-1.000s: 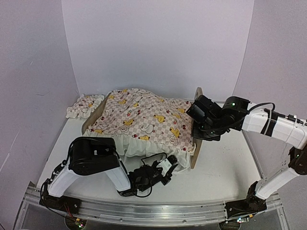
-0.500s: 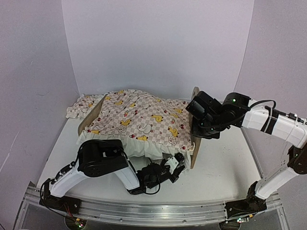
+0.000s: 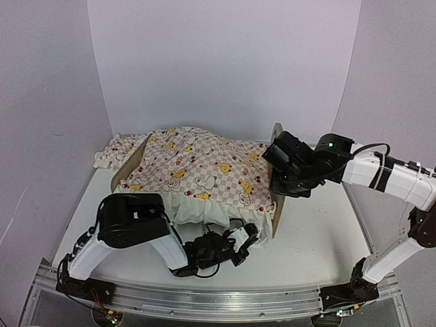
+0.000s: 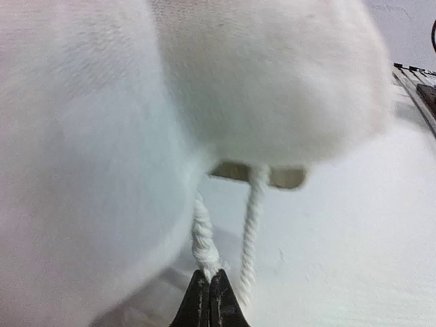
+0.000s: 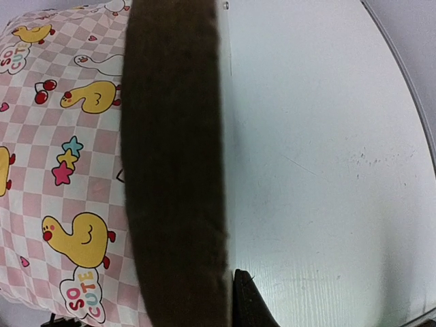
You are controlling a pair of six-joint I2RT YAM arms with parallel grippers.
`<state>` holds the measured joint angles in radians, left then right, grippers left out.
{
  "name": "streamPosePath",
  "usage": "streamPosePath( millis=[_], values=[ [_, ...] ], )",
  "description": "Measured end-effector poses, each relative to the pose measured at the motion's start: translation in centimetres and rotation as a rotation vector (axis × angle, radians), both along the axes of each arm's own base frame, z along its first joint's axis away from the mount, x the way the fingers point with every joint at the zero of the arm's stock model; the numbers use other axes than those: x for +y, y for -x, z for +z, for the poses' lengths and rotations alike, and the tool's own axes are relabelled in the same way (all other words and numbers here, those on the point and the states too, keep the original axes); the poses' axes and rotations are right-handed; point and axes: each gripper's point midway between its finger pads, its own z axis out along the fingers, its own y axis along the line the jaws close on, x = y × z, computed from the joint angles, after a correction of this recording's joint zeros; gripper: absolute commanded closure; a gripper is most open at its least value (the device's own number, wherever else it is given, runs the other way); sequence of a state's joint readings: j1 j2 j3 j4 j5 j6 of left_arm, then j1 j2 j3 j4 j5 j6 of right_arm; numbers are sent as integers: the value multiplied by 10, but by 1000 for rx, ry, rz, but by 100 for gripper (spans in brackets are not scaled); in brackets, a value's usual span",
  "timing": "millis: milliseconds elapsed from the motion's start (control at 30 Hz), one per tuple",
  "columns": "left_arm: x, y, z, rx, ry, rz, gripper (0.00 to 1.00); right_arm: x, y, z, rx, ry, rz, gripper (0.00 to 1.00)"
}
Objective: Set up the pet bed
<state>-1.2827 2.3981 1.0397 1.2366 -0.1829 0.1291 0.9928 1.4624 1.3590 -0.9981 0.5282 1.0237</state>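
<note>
Drawn back nearward, the left gripper (image 3: 240,240) is shut on a white cord (image 4: 204,238), while the pet bed (image 3: 277,218), mid-table, is clamped steady at its right end by the right gripper (image 3: 276,182).

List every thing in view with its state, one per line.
Bed: standing, covered, right end board gripped.
Cover: draped over bed, ruffle hanging at front.
Pillow: lying off the bed, by its left end.
Cord: hanging under ruffle, one strand pinched.
Left gripper: jaws shut on cord.
Right gripper: jaws shut on bed's end board.
</note>
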Motion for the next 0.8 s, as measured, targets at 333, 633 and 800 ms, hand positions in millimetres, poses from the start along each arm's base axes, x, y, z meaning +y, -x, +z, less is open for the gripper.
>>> streamPosePath(
  millis=[333,633,800],
  values=[
    [36,69,35,119,-42,-182,100,4,-13,-24,-78,27,-41,100],
    [60,68,22,210,-130,-140,100,24,-38,-46,-144,76,-44,100],
    [70,60,29,236,-124,-88,100,26,-43,-49,-178,125,7,66]
  ],
)
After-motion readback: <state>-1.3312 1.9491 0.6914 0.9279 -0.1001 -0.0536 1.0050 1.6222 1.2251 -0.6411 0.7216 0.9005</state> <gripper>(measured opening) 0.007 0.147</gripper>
